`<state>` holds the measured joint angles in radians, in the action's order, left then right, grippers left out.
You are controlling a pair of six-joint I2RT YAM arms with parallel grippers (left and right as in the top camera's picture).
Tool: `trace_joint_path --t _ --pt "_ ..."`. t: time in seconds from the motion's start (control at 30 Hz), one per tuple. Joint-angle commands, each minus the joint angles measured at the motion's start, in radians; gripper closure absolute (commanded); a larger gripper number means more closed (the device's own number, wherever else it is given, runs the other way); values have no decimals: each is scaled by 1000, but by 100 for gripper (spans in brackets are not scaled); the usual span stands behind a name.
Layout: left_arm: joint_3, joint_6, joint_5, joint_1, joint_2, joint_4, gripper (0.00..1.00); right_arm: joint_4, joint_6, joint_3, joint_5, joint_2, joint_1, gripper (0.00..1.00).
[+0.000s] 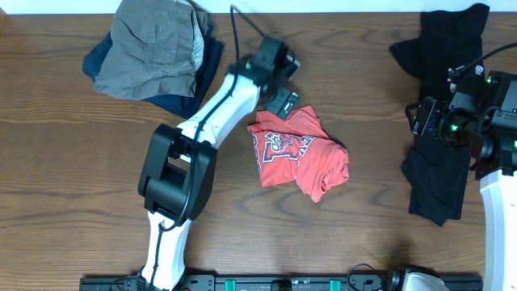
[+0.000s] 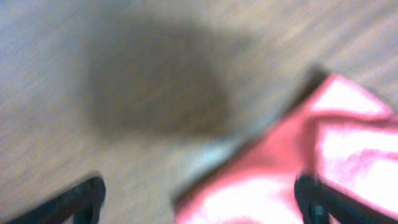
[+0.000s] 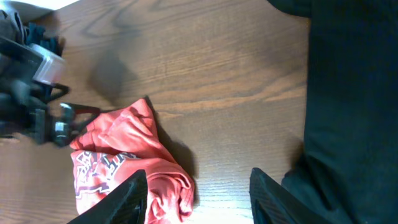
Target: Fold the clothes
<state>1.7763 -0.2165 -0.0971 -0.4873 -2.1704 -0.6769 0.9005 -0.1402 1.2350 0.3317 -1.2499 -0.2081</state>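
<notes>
A crumpled coral-red T-shirt with white print lies mid-table; it also shows in the right wrist view and, blurred, in the left wrist view. My left gripper is open, hovering at the shirt's top-left edge. A black shirt lies stretched along the right side, also in the right wrist view. My right gripper is open and empty above the black shirt's left edge. A grey-khaki piece lies on a navy piece at the back left.
The wooden table has bare wood at the front left and between the red and black shirts. A black rail runs along the front edge. A cable loops above the left wrist.
</notes>
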Motion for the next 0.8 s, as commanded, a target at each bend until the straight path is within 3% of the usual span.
trace_joint_path --t 0.0,0.27,0.6,0.77 --pt "128 21 -36 -40 33 -159 2 -3 14 2 -14 -2 -10 48" --pt "132 119 -113 -183 32 -348 2 -18 14 2 -14 -2 -10 47" --pt "130 308 -114 -290 -62 -344 2 -10 14 2 -13 -2 -10 44" --pt "130 311 -188 -305 -134 -302 2 -10 14 2 -13 -2 -10 44"
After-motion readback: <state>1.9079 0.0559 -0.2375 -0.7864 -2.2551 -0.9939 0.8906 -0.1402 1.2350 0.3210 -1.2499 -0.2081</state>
